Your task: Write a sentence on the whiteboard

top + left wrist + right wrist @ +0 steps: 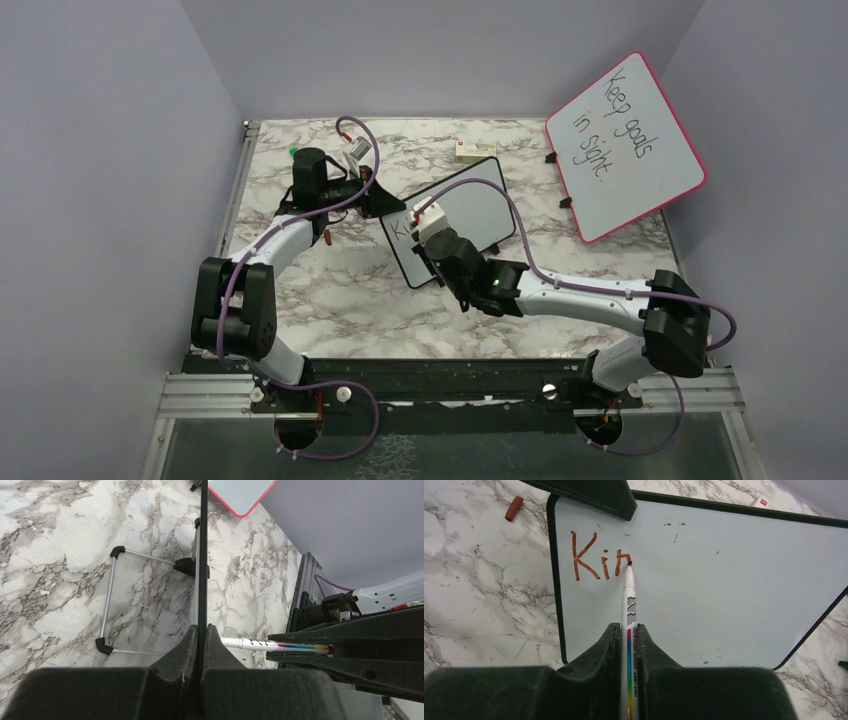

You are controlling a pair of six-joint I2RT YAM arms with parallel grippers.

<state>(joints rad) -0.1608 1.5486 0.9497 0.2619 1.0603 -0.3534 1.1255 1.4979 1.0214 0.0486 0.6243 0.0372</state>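
Note:
The small black-framed whiteboard (470, 215) stands tilted at mid-table, and it fills the right wrist view (724, 585). My left gripper (375, 200) is shut on its top edge, seen edge-on in the left wrist view (202, 580). My right gripper (432, 240) is shut on a white marker (629, 605) with a rainbow stripe. The marker tip touches the board at the end of the red-brown letters "Kin" (599, 562), the start of the sentence. The marker also shows in the left wrist view (270, 645).
A larger pink-framed board (625, 145) reading "Keep goals in sight" leans at the back right. A small white box (472, 151) lies behind the whiteboard. A red-brown marker cap (514, 508) lies on the marble left of the board. A wire stand (120, 605) props the whiteboard.

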